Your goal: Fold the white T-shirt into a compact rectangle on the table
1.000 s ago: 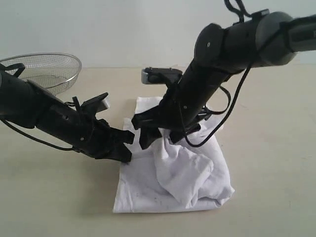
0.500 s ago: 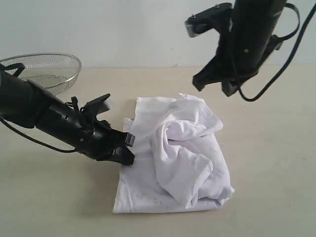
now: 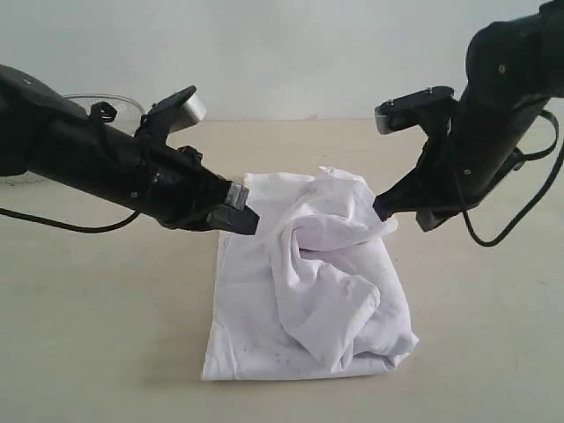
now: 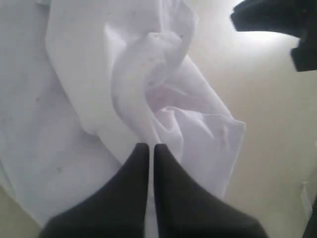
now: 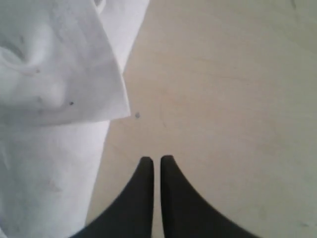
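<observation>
Two black arms lean in over the bench (image 3: 88, 352) in the exterior view, a flat, matte, pale beige top that fills the lower frame. The white T-shirt (image 3: 308, 300) lies on it from centre to lower centre. It is soft, thin cloth, flat below with a fairly straight bottom edge, and heaped above in rounded, twisting folds. The left hand (image 3: 240, 217), at centre left, has its dark tips closed at the shirt's upper left edge; whether they touch the cloth cannot be told. The right hand (image 3: 388, 208), at centre right, is closed too, just beside the heap. A wire basket (image 3: 123, 109) at upper left is almost wholly hidden behind the left arm (image 3: 79, 159). Both that arm and the right arm (image 3: 493, 115) are cut off by the frame edges.

In the left wrist view, the left hand's two smooth, black, tapered fingers meet with only a hairline slit between them, and nothing shows in it. Beyond them the shirt spreads wide, with one tall twisted ridge and a loose corner lying on bare bench. A blurred dark piece of the right arm is cut off at the frame's edge.

In the right wrist view, the right hand's fingers are likewise pressed together and empty, over bare bench just beside the shirt's edge. A flap with a sharp corner overlaps a flatter layer. A few dark specks dot the cloth, too small to identify.
</observation>
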